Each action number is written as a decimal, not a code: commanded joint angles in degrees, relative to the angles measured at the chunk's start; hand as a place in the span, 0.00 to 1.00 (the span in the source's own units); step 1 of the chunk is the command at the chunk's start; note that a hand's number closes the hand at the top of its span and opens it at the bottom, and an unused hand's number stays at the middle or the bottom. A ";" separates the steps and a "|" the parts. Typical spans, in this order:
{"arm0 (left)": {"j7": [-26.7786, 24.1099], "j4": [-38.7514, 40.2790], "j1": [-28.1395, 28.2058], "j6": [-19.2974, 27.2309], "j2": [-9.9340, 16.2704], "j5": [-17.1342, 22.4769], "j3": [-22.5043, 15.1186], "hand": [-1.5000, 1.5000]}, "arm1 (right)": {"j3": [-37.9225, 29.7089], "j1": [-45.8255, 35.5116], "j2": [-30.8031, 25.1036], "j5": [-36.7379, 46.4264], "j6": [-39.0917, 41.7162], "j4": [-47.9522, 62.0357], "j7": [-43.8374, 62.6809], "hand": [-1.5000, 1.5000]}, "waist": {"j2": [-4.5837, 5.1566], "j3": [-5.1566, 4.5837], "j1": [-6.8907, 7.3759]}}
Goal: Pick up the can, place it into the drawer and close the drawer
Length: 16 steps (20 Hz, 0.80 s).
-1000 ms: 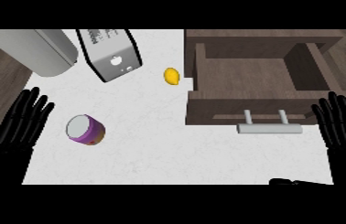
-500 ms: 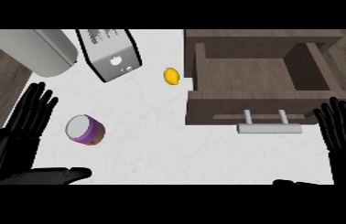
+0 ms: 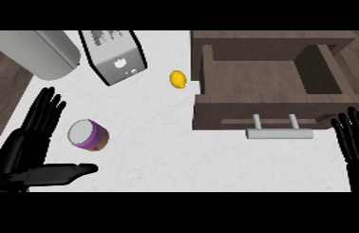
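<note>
A purple can (image 3: 88, 135) with a white top stands upright on the white counter, left of the middle. My left hand (image 3: 28, 144) is just left of it, fingers straight and pointing up, thumb stretched out below the can; it does not touch the can. A brown drawer (image 3: 270, 75) stands pulled open at the upper right, nothing inside, with a grey bar handle (image 3: 278, 132) on its front. At the right edge, below the drawer, my right hand (image 3: 347, 141) shows straight fingers pointing up.
A silver toaster (image 3: 112, 56) stands at the upper left beside a grey rounded appliance (image 3: 42, 53). A small yellow lemon (image 3: 178, 79) lies just left of the drawer. Dark wood borders the counter's left edge.
My left hand has come further up into view and closer to the can, with its thumb now spread below the can. The right hand has slid slightly lower.
</note>
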 commanded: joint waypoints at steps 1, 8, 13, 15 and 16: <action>-0.37 1.95 -1.91 1.27 -0.77 -1.14 -0.04 0.00 | -2.08 1.60 0.10 -1.80 2.49 0.59 -2.93 0.00 | -0.02 0.01 -0.04; -10.93 13.82 -1.40 0.02 0.10 -2.56 2.89 0.00 | -3.90 -3.81 -1.87 -3.57 1.80 -1.44 5.14 0.00 | 0.02 -0.01 0.00; -10.01 13.15 0.43 -1.09 1.41 -1.29 4.22 0.00 | 0.12 -1.81 2.65 3.17 1.03 3.18 -2.82 0.00 | -0.01 0.01 0.18; -14.24 21.17 -3.72 -0.63 2.66 -2.22 5.97 0.00 | -4.88 -2.41 -1.27 -2.90 3.89 1.09 1.02 0.00 | 0.02 0.00 -0.04; -17.74 18.30 2.34 -2.63 1.65 -2.61 4.47 0.00 | -2.64 -2.80 0.91 -0.06 1.95 2.06 0.30 0.00 | 0.00 0.00 0.16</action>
